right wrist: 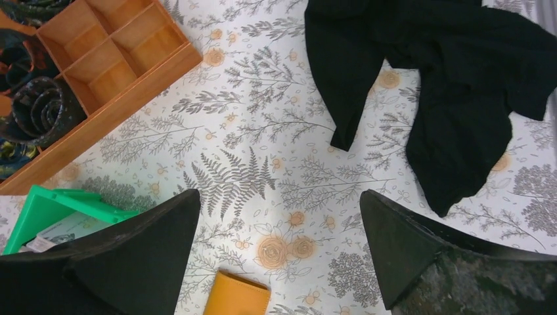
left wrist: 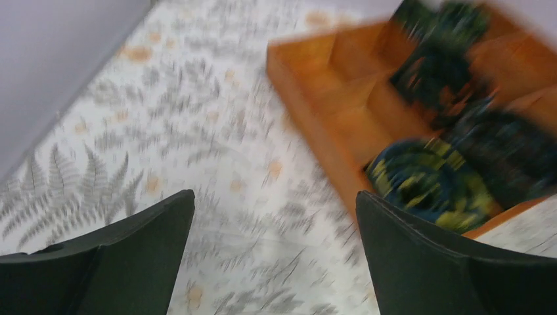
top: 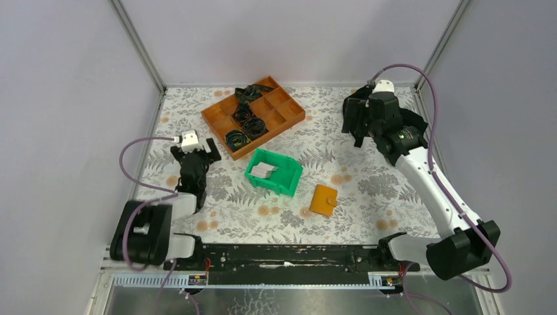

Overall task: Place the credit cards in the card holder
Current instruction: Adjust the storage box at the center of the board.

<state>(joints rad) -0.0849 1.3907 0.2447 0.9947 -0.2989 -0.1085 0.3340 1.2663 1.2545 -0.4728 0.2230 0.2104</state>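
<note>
While both arms stand apart from it, the small orange-tan leather-like card holder (top: pixel 323 200) lies shut and flat at 4 o'clock from the green plastic bin (top: pixel 279 184). It lies near the bin without touching, its long axis about 12 to 6, its snap at the 3 o'clock edge, with bare flower-patterned table (top: pixel 368 190) on every side. Whitish-grey rectangular credit cards (top: pixel 265 170) lie inside the bin.

Left wrist view, blurred: the left gripper (left wrist: pixel 276 194) is spread wide and empty, with the orange compartment tray (left wrist: pixel 309 85) at 1 o'clock.

Right wrist view: the right gripper (right wrist: pixel 277 195) is spread wide, holding nothing, over open table. The holder's end shows at 6 o'clock and a black cloth (right wrist: pixel 446 85) at 1 o'clock.
</note>
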